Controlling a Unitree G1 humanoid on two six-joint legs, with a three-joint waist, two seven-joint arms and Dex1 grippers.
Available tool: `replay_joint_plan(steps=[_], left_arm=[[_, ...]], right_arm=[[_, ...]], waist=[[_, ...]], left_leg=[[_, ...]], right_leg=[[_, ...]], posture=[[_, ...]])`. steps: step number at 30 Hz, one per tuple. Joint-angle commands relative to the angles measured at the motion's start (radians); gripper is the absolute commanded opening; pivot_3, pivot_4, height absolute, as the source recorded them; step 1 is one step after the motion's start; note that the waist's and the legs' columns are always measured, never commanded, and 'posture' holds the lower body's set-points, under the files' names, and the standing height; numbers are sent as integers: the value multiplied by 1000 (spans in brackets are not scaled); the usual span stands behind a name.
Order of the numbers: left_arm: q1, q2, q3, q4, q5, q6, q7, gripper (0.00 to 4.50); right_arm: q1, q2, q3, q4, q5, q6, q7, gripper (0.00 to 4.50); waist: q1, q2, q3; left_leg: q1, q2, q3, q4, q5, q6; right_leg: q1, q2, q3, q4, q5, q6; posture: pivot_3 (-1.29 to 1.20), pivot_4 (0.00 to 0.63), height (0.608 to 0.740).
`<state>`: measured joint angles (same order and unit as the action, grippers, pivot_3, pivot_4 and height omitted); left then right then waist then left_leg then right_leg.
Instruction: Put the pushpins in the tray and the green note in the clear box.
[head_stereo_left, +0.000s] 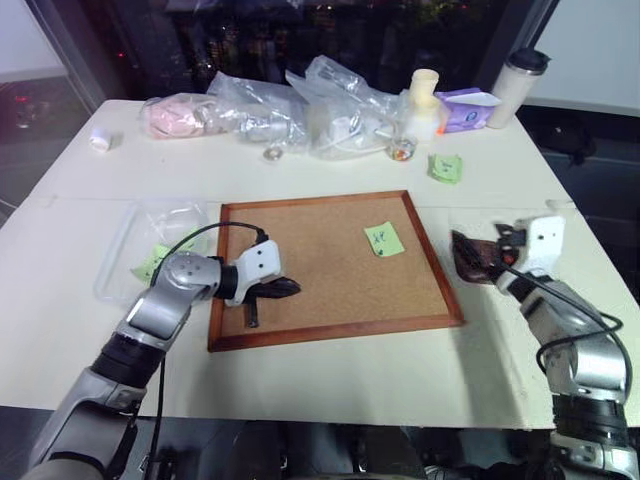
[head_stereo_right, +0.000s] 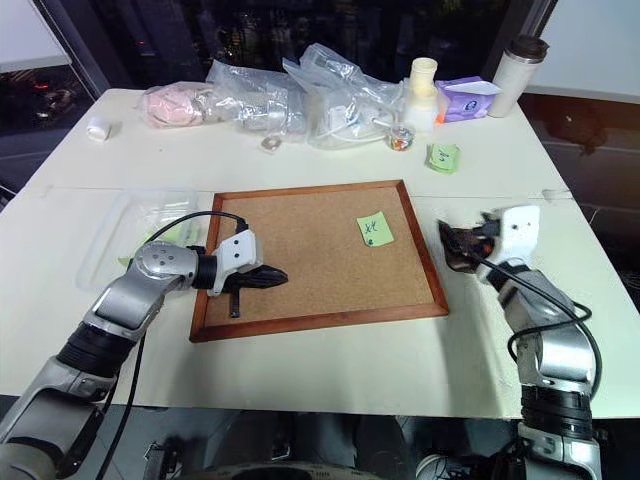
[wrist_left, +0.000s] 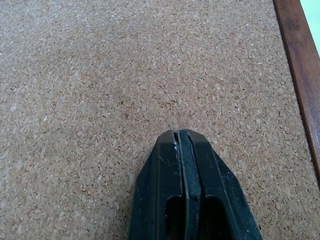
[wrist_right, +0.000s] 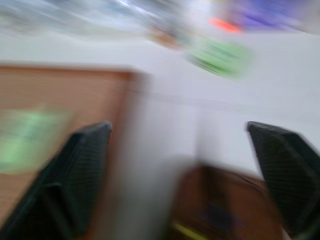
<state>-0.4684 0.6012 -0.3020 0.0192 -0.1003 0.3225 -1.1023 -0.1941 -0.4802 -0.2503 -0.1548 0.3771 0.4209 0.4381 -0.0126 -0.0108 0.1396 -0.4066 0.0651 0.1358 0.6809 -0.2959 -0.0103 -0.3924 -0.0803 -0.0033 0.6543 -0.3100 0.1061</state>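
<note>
Just dark unreadable scribbles on green note (head_stereo_left: 384, 240), well beyond pressed-together left fingers (wrist_left: 182, 150); tray (head_stereo_left: 478, 259) below wide-spread right fingers (wrist_right: 85, 150).

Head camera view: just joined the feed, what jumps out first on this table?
The wood-framed corkboard lies mid-table, with a green note stuck near its right edge. The left gripper is shut over the board's left part, while the right gripper is open by the dark brown tray, just right of the board. A heap of crinkled plastic bags lines the far edge.
</note>
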Motion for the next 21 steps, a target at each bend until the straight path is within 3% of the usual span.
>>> replay_joint_plan(steps=[1, 7, 18, 21], left_arm=[[16, -3, -42, 36, 34, 13, -1, 0], [13, -9, -39, 38, 39, 13, 4, 0], [22, -3, -37, 28, 43, 17, 11, 0], [24, -1, -37, 27, 43, 17, 11, 0]], right_arm=[[-35, 33, 121, -47, 0, 13, 52, 4464], [-74, 99, 228, 40, -54, -39, 69, 4464], [-127, 172, 249, 268, -98, -147, 84, 4464], [-116, 174, 260, 306, -118, -174, 94, 3661]], waist=[[2, 0, 0], [4, 0, 0], [2, 0, 0], [1, 0, 0]], left_leg=[[0, 0, 0, 0, 0, 0], [-1, 0, 0, 0, 0, 0], [-1, 0, 0, 1, 0, 0], [0, 0, 0, 1, 0, 0]], right_leg=[[0, 0, 0, 0, 0, 0], [0, -1, 0, -1, 0, 0], [0, 0, 0, 0, 0, 0], [0, 0, 0, 0, 0, 0]], posture=[[0, 150, 737], [0, 150, 737], [0, 150, 737], [0, 150, 737]])
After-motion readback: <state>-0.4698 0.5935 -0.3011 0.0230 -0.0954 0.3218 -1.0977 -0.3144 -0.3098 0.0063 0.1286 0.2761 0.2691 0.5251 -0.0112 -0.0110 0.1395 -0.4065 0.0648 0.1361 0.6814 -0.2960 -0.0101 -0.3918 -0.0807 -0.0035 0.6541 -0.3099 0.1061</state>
